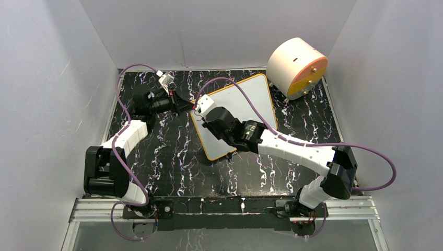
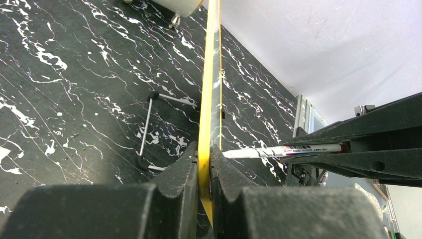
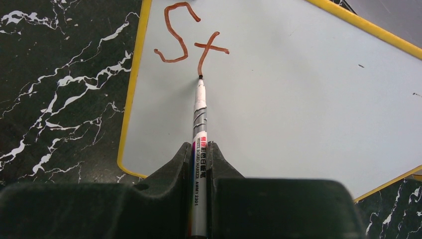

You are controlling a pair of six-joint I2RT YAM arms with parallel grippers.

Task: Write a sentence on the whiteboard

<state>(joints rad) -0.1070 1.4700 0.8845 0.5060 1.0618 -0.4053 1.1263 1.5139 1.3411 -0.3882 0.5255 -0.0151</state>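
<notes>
Yellow-framed whiteboard (image 1: 258, 107) sits skewed right by the drum (image 1: 296, 65); the sentence (image 3: 206, 47) is just a reddish-brown "St" at the end away from it.

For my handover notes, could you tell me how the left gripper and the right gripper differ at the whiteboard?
The left gripper is shut on the yellow frame of the whiteboard, while the right gripper is shut on a marker. The left gripper meets the board edge-on; the right gripper sits over its face, with the marker tip touching the sentence, which reads only "St". Both are closed and have black fingers.
</notes>
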